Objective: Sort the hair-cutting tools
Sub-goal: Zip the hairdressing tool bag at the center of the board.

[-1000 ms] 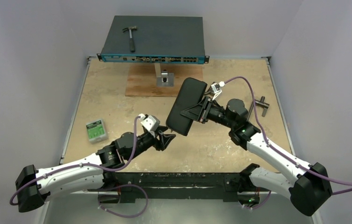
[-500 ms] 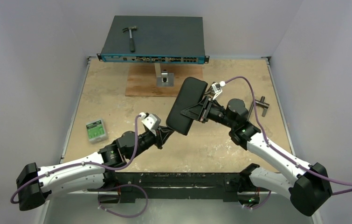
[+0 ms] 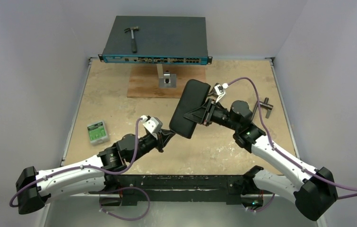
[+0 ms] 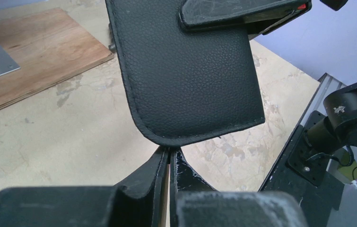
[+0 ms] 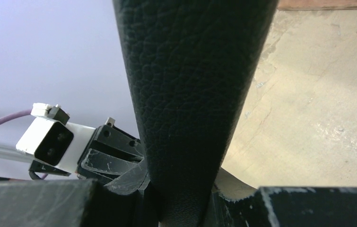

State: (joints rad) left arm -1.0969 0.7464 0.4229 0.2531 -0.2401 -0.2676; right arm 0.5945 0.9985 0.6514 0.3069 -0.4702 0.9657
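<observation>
A: Black leather case, probably the hair-tool pouch, is held up off the table, tilted, lower rounded end toward the arms. No tools visible, flap side not readable.

B: Who's got it?

A: Right gripper is clamped across the case's long edge; the right wrist view shows its fingers tight on the leather. Left gripper sits at the bottom corner.

B: What changed?

A: A second ago the left gripper was open, already at the case's lower end. Since then it closed, tips now at the lower end. The case barely shifted. My read: the left is going for a second hold so the case can be opened.

B: Left fingers?

A: Nearly together in the left wrist view, thin slit between them, tips right under the stitched bottom edge. Touching or pinching it, can't tell.

B: Around it?

A: Wooden board with a metal bracket behind, network switch with a hammer on top, small green box far left, a metal T-handle piece at right.
</observation>
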